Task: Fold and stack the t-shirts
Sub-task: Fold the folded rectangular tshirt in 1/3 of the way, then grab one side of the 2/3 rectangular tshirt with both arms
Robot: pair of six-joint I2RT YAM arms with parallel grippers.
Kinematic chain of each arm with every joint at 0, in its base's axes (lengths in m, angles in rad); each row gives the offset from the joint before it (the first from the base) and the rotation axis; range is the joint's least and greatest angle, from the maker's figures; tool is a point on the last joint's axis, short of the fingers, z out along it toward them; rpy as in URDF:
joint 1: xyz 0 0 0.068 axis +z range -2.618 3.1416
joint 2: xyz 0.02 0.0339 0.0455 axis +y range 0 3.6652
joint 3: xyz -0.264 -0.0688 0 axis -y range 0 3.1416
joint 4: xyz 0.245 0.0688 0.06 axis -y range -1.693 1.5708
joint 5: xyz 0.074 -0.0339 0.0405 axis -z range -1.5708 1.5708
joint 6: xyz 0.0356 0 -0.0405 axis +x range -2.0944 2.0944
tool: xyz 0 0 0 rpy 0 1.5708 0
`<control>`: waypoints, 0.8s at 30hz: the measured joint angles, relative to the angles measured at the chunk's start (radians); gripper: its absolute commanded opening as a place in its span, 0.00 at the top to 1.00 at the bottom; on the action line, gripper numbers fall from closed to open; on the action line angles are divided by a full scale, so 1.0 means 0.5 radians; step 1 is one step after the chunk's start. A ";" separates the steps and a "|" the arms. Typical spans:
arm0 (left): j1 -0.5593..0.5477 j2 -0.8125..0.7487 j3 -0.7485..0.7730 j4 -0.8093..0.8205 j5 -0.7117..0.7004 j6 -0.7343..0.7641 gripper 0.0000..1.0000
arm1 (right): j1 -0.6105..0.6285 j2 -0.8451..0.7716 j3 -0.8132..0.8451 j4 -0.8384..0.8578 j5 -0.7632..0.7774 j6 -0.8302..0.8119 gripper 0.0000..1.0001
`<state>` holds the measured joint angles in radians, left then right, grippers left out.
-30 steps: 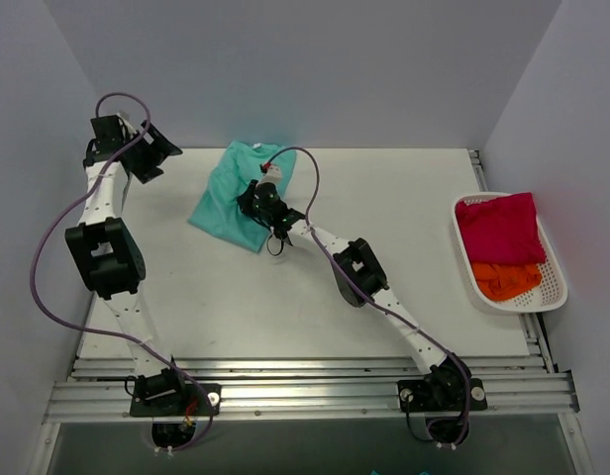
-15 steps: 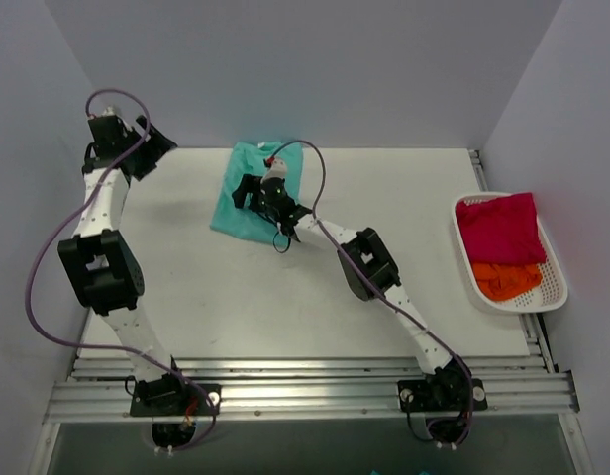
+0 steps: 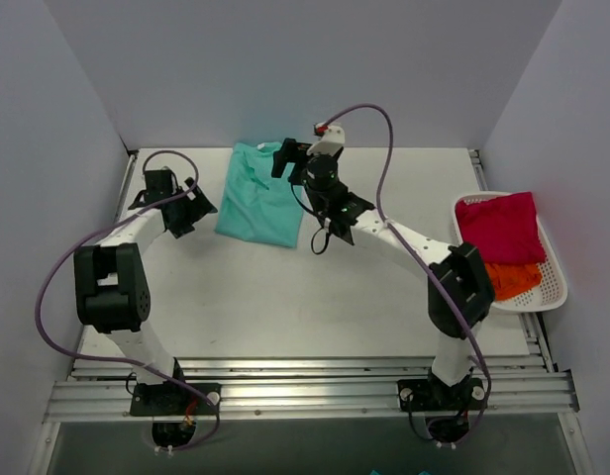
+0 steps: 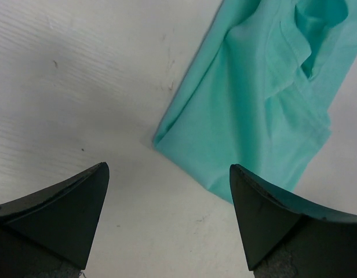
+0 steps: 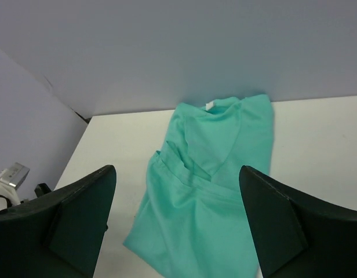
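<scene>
A plain teal t-shirt (image 3: 260, 193), no print on it, lies at the far edge of the off-white table (image 3: 285, 287). By the right edge, a white slotted basket (image 3: 555, 282) shows a solid magenta t-shirt (image 3: 501, 226) and an orange t-shirt (image 3: 508, 280).

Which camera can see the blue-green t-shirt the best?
The top external view: the whole teal t-shirt shows there. The right wrist view cuts off its near end; the left wrist view catches only part.

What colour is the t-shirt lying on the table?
Plain teal-turquoise t-shirt; shows best in the right wrist view.
</scene>
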<state>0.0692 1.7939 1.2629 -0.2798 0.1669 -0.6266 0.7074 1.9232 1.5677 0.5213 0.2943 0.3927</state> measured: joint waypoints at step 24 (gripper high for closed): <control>-0.270 0.293 -0.042 0.228 -0.027 -0.087 0.00 | 0.003 -0.040 -1.286 0.394 -0.003 0.518 0.26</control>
<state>-0.0658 1.9404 1.2419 -0.1658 0.1532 -0.6701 0.7090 1.9030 0.9245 0.7185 0.2928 0.6518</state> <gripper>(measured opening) 0.957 0.743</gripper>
